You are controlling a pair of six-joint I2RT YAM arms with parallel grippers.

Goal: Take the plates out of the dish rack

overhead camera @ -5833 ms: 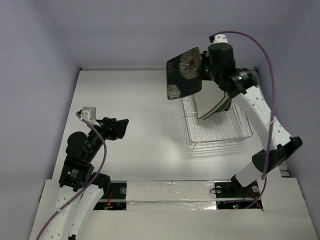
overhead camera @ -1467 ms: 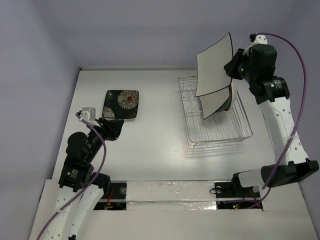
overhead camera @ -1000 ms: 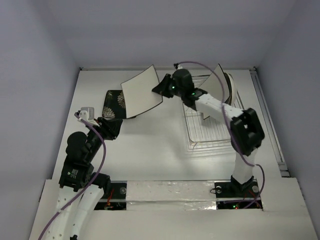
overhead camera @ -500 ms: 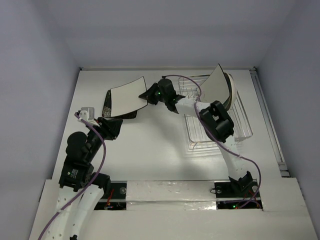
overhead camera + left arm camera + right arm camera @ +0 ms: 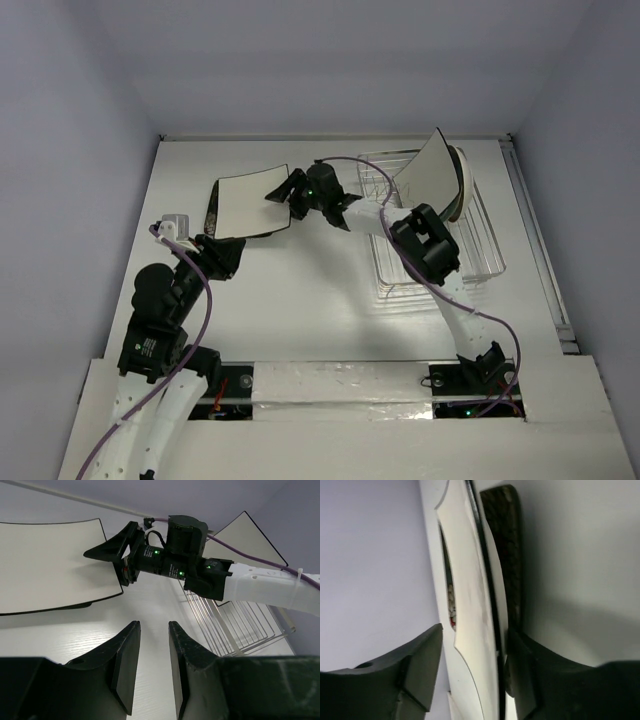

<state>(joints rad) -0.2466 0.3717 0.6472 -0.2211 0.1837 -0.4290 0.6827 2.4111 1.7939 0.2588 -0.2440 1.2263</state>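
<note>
A white square dark-rimmed plate [image 5: 248,200] lies tilted on the black floral plate [image 5: 212,214] at the table's left. My right gripper [image 5: 284,190] is open around the white plate's right edge. In the right wrist view the plate's rim [image 5: 470,605] runs between the fingers: one finger stands apart from it and the other is close against it, with the black plate [image 5: 502,545] behind. The dish rack [image 5: 440,262] still holds an upright pale square plate [image 5: 430,170] and round plates [image 5: 461,188] behind it. My left gripper [image 5: 232,250] is open and holds nothing, near the black plate's front edge.
The left wrist view shows the right gripper [image 5: 117,560] at the white plate [image 5: 45,565], and the wire rack [image 5: 240,625] beyond. The right arm's forearm [image 5: 375,215] stretches low across the table from the rack to the plates. Walls close in the back and both sides.
The right arm has carried the white square plate left from the rack and lowered it onto the black plate. Its jaws have just spread apart. The left arm has not moved.
</note>
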